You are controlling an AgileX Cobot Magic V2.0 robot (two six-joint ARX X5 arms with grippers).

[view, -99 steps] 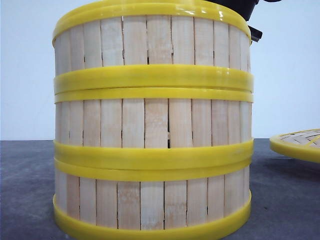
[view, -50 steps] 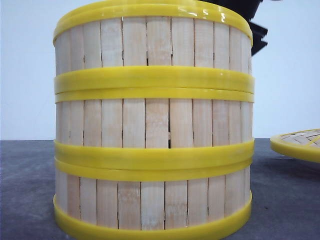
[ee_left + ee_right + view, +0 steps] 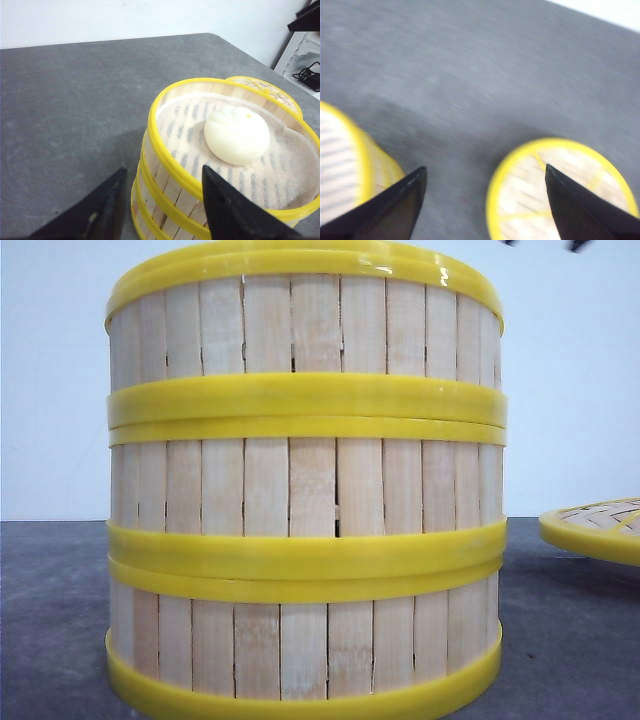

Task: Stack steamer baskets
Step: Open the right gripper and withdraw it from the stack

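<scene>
Three steamer baskets stand stacked on the grey table: the top one (image 3: 300,325), the middle one (image 3: 300,480) and the bottom one (image 3: 300,645). From above, the top basket (image 3: 170,165) holds a white bun (image 3: 236,134) on a paper liner. My left gripper (image 3: 164,169) is open and empty, hovering over the near wall of the stack with one finger (image 3: 225,205) over the basket's inside. My right gripper (image 3: 485,169) is open and empty above bare table, between the stack (image 3: 350,165) and the flat woven lid (image 3: 560,190). That view is blurred.
The flat woven lid with a yellow rim (image 3: 600,525) lies on the table to the right of the stack and shows behind it as well (image 3: 270,87). A white shelf with cables (image 3: 305,60) stands past the table's far corner.
The dark arm part behind the top right of the stack has risen almost out of the front view. The stack has not moved.
</scene>
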